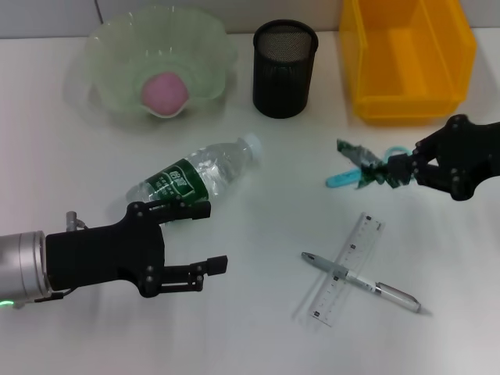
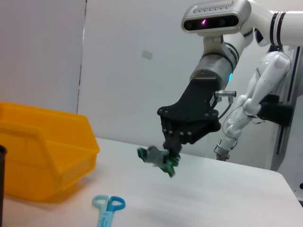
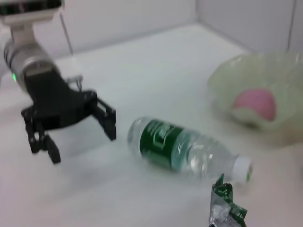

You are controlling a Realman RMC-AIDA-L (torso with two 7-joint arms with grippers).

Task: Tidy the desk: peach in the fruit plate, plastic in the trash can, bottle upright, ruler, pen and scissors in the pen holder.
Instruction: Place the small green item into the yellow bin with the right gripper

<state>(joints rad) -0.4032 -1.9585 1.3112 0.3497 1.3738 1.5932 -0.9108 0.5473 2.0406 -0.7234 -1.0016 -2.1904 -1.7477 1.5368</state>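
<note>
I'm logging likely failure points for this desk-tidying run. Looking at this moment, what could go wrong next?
1. The right gripper pinches the plastic scrap only by one edge, lifted above the scissors; it could slip before reaching the yellow bin.
2. The left gripper is open beside the lying bottle; being round, it may roll if nudged.
3. The pen lies across the ruler, so grasping one may drag the other.

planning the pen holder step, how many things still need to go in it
3, all on the table: the scissors under the plastic held by the right hand, and the pen lying across the ruler. Pen holder contents are not visible.
</note>
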